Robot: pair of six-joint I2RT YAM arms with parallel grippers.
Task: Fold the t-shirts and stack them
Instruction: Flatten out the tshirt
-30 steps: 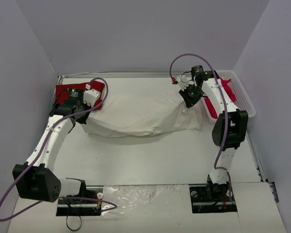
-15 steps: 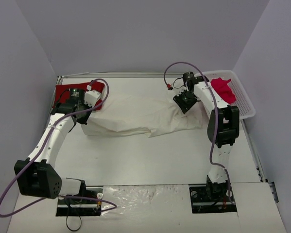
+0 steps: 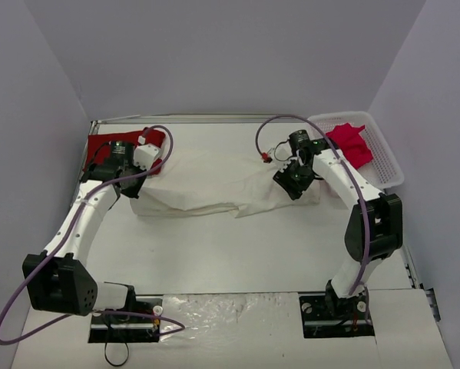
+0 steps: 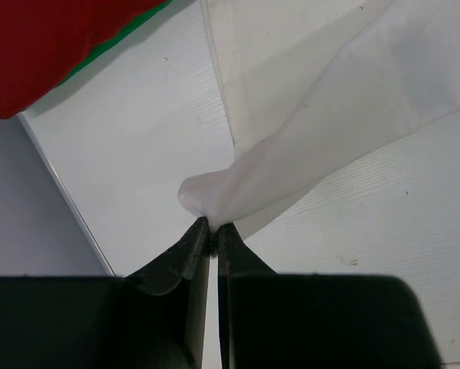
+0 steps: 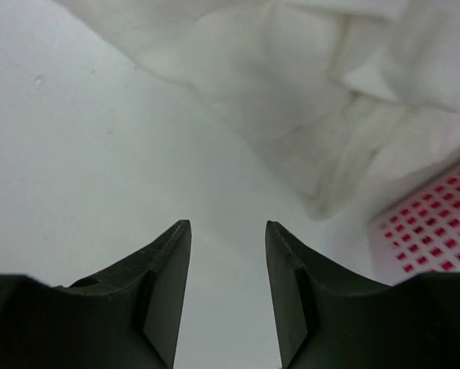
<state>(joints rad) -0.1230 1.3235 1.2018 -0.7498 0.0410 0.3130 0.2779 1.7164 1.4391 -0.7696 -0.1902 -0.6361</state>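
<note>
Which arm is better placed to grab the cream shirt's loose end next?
Probably right. The right gripper is open beside the rumpled end of the cream-white t-shirt, while the left gripper is shut on its opposite corner.

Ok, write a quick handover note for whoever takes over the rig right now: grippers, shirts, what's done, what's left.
Left gripper: shut on a pinch of the cream-white shirt at its left end.
Right gripper: open and empty, low over the table by that shirt's right end.
The cream-white shirt lies rumpled across the far middle, unfolded.
Red shirt: far-left corner; can't tell if it is folded.
Pinkish-red shirt: bunched in the white basket.
Done: red shirt stacked on a green one.
Left: fold the cream-white shirt, take out and fold the pinkish-red one, stack all.
</note>
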